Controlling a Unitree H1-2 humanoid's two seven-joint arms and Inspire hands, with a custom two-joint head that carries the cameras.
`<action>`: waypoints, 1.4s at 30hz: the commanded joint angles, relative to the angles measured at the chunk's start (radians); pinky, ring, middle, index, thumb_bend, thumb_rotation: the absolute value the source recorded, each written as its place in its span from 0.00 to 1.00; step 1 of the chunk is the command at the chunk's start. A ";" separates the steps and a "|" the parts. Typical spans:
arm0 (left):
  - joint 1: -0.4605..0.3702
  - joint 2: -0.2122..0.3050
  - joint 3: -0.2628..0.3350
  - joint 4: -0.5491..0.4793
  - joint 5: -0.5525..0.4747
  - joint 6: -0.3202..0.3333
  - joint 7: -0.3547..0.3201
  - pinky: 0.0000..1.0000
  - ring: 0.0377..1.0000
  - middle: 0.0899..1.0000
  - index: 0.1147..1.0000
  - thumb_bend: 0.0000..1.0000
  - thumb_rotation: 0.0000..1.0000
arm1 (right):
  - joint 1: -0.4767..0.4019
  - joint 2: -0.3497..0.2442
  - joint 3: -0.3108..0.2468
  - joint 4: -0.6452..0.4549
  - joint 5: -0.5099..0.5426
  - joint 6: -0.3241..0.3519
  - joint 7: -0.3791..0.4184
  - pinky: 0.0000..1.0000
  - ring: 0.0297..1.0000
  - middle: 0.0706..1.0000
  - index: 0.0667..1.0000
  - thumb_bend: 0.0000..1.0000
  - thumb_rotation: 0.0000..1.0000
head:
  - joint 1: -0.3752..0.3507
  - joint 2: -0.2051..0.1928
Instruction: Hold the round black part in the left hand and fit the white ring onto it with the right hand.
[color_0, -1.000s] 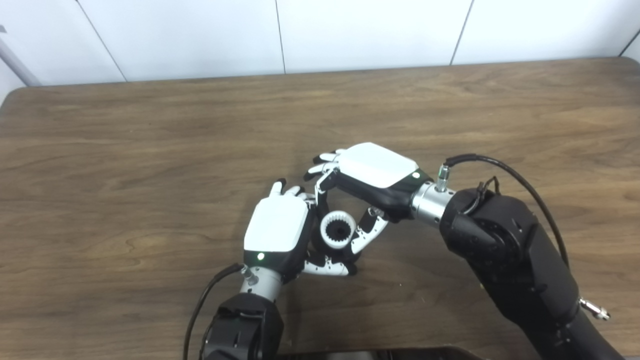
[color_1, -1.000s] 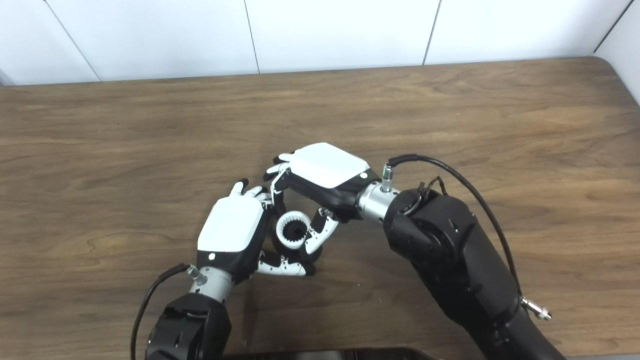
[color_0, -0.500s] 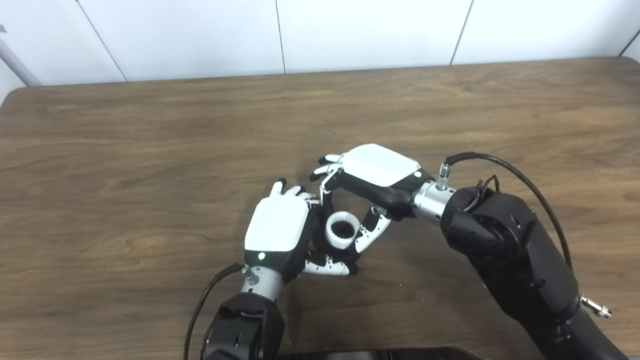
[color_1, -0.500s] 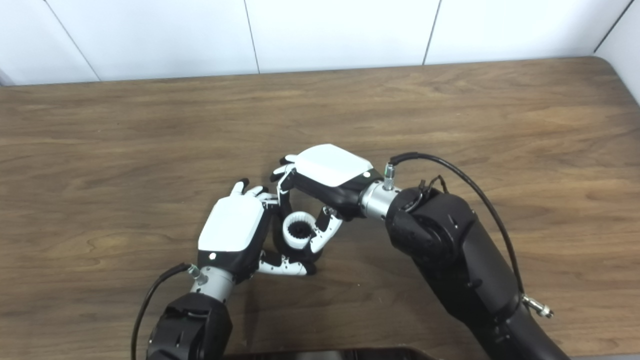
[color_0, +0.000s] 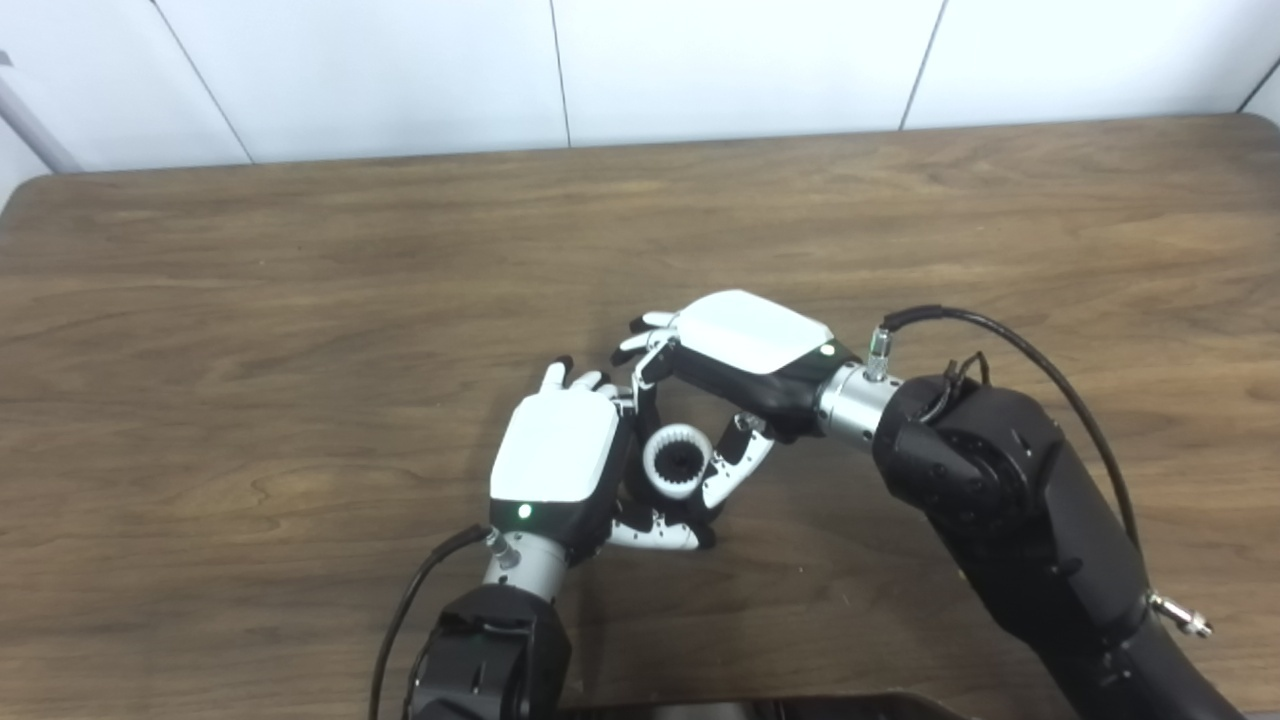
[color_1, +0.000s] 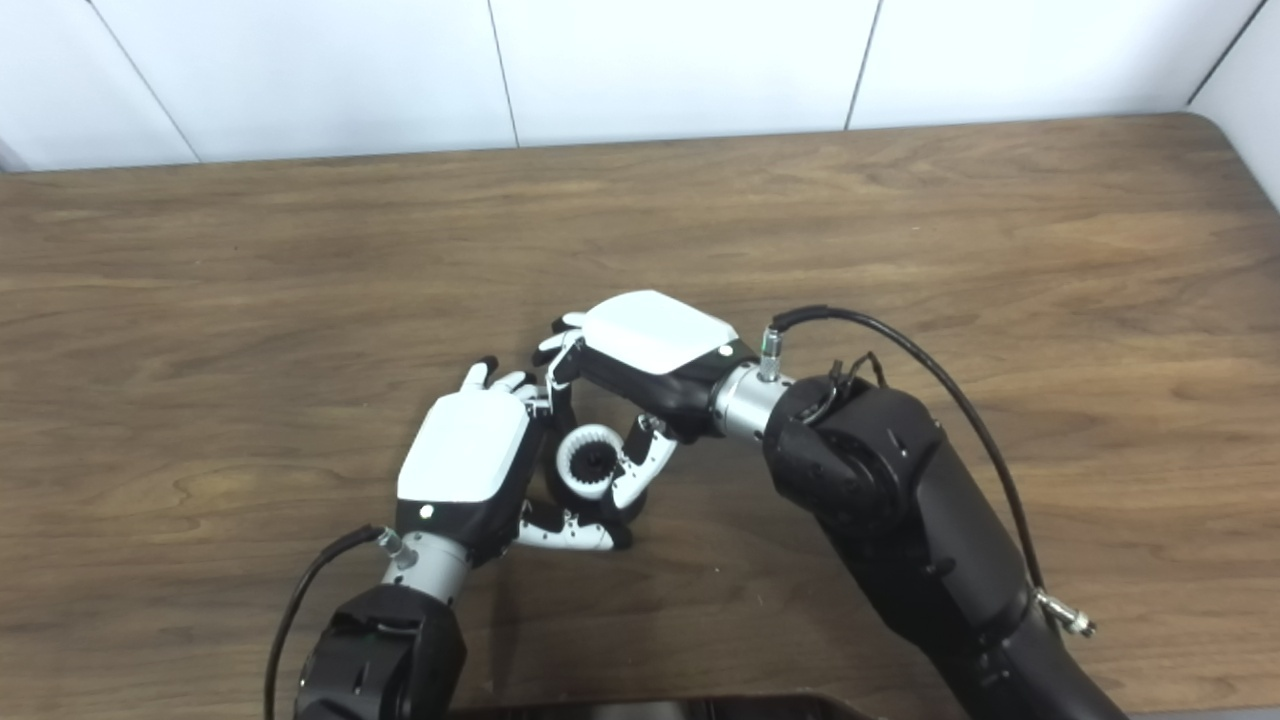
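The white ring (color_0: 676, 462), toothed on its inside, sits between my two hands just above the wooden table (color_0: 300, 300). My right hand (color_0: 745, 355) is shut on it, thumb on the right side and a finger on the left. My left hand (color_0: 560, 465) curls around the round black part (color_0: 640, 490), which is mostly hidden behind the ring and the fingers. The ring lies against the black part; how far it sits on cannot be told. In the right eye view the ring (color_1: 590, 462) shows the same way.
A dark object (color_0: 760, 708) edges the bottom of the picture. Cables loop from both wrists (color_0: 1010, 345). White wall panels (color_0: 600, 70) stand behind the table's far edge.
The right hand and ring shifted a little right and then back left toward the left hand. The left hand stayed still.
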 joint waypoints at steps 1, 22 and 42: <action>0.012 -0.004 -0.016 0.016 -0.005 -0.017 -0.045 1.00 0.88 0.76 0.42 0.53 0.06 | -0.032 0.021 -0.003 -0.014 0.001 -0.008 -0.032 0.91 0.94 0.85 0.45 0.52 0.14 | 0.001 0.000; 0.015 -0.012 -0.011 0.017 -0.020 -0.017 -0.033 1.00 0.89 0.75 0.41 0.52 0.05 | -0.018 -0.015 -0.019 0.012 0.010 -0.026 -0.058 0.89 0.94 0.85 0.45 0.52 0.13 | 0.001 0.001; 0.017 -0.012 -0.015 0.011 -0.001 -0.016 -0.047 1.00 0.89 0.76 0.41 0.52 0.06 | -0.001 -0.003 -0.018 0.017 0.018 -0.014 -0.073 0.89 0.94 0.85 0.45 0.52 0.14 | 0.000 0.007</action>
